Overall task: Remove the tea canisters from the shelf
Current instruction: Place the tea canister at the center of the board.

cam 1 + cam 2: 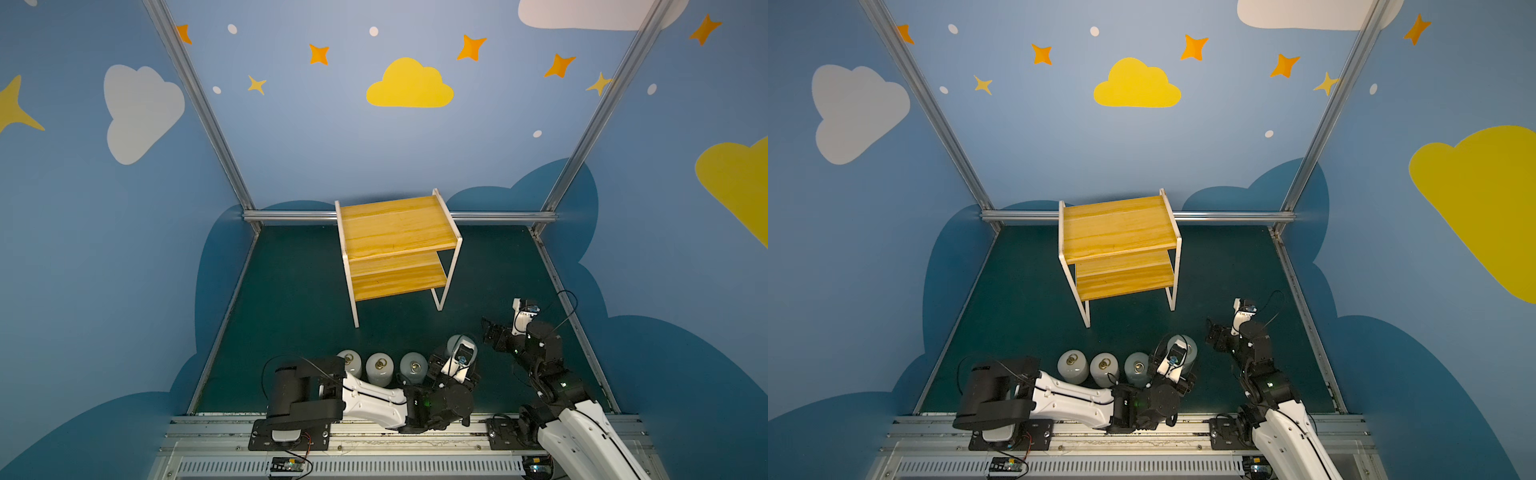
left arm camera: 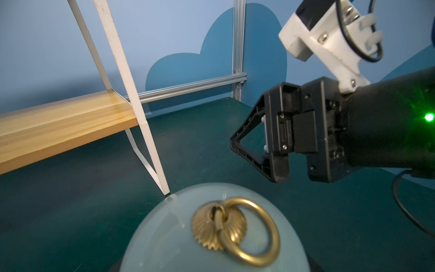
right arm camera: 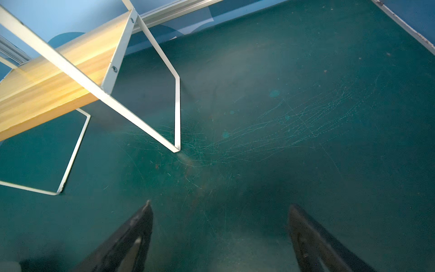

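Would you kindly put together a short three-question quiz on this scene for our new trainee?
1. Count: how many tea canisters are off the shelf, in the row in front of it?
2. True or false: one canister stands on the shelf's upper board.
3. Multiple choice: the right gripper is A) open with nothing between its jaws, B) shut on a canister, C) shut on a shelf leg.

Key: 1) four; 2) false, both boards are bare; 3) A.
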`<state>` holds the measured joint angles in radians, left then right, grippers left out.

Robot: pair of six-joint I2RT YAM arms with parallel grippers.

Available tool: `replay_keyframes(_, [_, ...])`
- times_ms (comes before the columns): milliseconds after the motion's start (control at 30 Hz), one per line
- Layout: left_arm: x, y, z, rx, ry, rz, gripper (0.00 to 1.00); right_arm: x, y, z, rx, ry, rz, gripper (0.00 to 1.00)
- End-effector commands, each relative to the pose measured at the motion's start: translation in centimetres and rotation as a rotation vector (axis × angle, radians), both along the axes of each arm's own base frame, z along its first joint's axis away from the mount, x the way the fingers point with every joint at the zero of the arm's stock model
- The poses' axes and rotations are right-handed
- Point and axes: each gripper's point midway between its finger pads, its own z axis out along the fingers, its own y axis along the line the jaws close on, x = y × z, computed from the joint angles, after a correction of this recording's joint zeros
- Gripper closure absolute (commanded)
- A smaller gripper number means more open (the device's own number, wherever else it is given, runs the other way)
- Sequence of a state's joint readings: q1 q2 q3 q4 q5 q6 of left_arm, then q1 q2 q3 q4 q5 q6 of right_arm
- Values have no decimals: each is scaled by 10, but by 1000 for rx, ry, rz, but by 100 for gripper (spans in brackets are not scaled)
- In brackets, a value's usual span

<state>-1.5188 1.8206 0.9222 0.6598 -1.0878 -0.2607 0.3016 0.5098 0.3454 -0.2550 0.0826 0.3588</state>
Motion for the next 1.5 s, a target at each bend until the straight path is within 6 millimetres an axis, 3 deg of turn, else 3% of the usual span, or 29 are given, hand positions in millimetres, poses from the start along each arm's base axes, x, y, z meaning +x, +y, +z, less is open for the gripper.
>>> replay_keyframes(0, [2, 2, 20, -129, 1, 74, 25, 1, -2, 9, -2, -13, -8, 8])
replay_keyframes(200, [-1, 7, 2, -153, 63, 96, 25, 3, 0, 7, 1, -6, -1, 8])
replay_keyframes(1000, [-5, -10, -44, -150, 172, 79, 25, 3, -2, 1, -11, 10, 4, 8])
replay_keyframes(1467, [1, 1, -69, -160, 251, 135, 25, 4, -3, -2, -7, 18, 5, 8])
